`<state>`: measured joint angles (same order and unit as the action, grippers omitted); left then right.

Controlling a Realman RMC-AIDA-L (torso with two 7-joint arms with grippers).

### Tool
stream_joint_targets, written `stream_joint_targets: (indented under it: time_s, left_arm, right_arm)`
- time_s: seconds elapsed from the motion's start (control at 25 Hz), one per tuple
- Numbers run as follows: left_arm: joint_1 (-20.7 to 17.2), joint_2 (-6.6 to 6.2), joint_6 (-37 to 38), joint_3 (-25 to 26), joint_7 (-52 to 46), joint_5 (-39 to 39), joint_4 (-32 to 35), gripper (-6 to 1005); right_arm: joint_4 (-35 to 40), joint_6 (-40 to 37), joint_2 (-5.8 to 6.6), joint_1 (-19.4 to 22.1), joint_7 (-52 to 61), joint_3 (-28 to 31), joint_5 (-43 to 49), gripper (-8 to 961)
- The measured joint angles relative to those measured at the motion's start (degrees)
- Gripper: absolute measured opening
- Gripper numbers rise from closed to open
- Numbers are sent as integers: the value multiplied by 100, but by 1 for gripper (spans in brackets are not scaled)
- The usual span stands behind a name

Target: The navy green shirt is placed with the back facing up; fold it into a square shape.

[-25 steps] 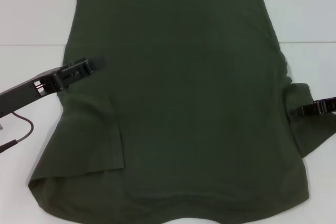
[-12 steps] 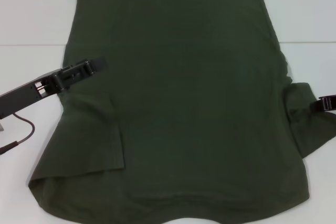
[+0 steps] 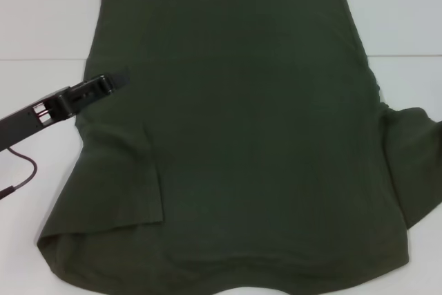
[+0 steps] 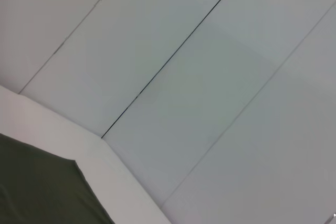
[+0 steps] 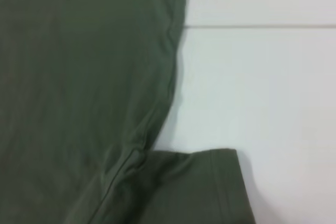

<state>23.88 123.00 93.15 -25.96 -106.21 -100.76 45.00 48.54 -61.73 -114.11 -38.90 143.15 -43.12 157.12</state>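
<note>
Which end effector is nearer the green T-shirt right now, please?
Right. The left end effector lies over the green T-shirt's left edge; the right end effector is outside the head view, holding the right sleeve.

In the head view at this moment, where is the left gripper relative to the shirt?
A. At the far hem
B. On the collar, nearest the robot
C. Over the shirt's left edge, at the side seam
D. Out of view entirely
C: the left gripper reaches in over the left edge of the dark green shirt, well short of hem and collar.
</note>
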Motion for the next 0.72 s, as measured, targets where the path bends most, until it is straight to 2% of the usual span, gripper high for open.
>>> stream_joint_targets:
  time_s: [0.36,0.56,0.72]
  left_arm:
    - [-189,-24,189,21,-137,245,0,960]
    - [-278,-34,246,24,-153,300,0,960]
    - [-300,-38,249,64,-154,305,-1,960]
  right_arm:
    - [36,50,69,-245,228,4,455,17]
    - [-1,101,160,-417,301,4,467,17]
    - [-9,-187,198,-519,341,-15,469,18]
